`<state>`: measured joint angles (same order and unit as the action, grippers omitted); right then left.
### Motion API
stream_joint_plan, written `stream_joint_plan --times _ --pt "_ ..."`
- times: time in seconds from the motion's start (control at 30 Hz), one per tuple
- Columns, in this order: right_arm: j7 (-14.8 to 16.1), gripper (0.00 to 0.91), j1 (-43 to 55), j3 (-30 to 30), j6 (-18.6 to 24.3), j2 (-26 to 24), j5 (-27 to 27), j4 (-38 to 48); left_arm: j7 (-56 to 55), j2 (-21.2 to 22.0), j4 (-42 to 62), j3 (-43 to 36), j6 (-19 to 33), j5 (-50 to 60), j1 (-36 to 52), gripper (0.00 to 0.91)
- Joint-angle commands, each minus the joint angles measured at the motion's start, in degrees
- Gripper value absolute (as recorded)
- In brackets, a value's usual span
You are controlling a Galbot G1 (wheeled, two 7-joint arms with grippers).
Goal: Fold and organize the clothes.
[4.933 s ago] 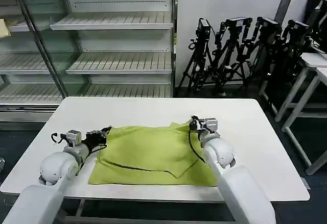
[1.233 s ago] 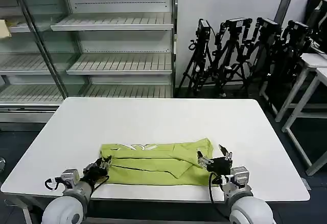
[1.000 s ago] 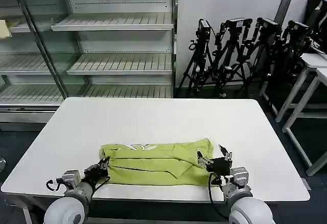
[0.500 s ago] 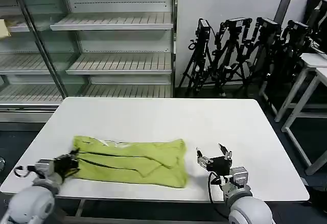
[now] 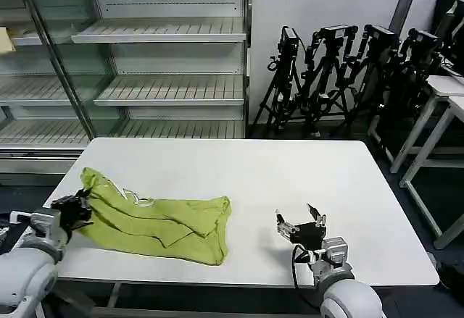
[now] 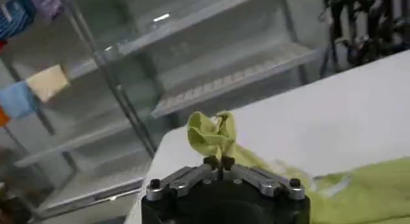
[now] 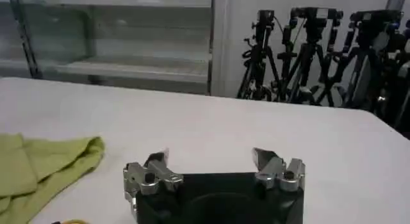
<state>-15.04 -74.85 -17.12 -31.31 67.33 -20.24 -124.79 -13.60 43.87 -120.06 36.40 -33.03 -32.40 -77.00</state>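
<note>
Left gripper pinches the folded lime shirt at the table's left edge; right gripper waits spread apart near the front.

At the left edge of the white table point(image 5: 304, 166), the left gripper point(image 5: 80, 208) has its fingers pressed together on a bunched corner of the shirt point(image 5: 163, 220), and the left wrist view shows a tuft of lime fabric point(image 6: 213, 132) standing up out of the closed fingers. From there the shirt lies in a long folded band on the left half of the table, slanting toward the front edge, with a bit of white at its neck. Well apart from the cloth, toward the right near the front edge, the right gripper point(image 5: 299, 220) hovers with its fingers point(image 7: 154, 171) spread and nothing between them. Behind the table stand empty shelves point(image 5: 159, 57) and, to their right, a row of black tripods point(image 5: 348, 79).
</note>
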Motion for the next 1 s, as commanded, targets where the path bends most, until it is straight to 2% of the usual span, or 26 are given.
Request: stream_joint_plan --times 0.03,0.27,0.63,1.0 --pt "0.1 0.907 -0.28 -0.47 0.1 0.29 0.52 0.24 -4.28 5.2 -10.09 -15.52 0.02 -4.02 1.81 0.01" --pt "0.23 0.907 -0.25 -0.51 0.19 0.47 0.86 0.37 -3.83 8.04 -11.49 -22.69 0.01 -0.62 1.3 0.01" --pt "0.29 0.907 -0.61 -1.74 0.21 0.41 1.06 -0.3 -4.57 9.91 -10.12 -28.58 -0.04 -0.5 3.26 0.01" --pt "0.39 0.907 -1.18 -2.07 0.27 0.63 1.57 -0.36 -10.12 11.72 -6.31 -30.32 -0.07 -10.6 11.5 0.01"
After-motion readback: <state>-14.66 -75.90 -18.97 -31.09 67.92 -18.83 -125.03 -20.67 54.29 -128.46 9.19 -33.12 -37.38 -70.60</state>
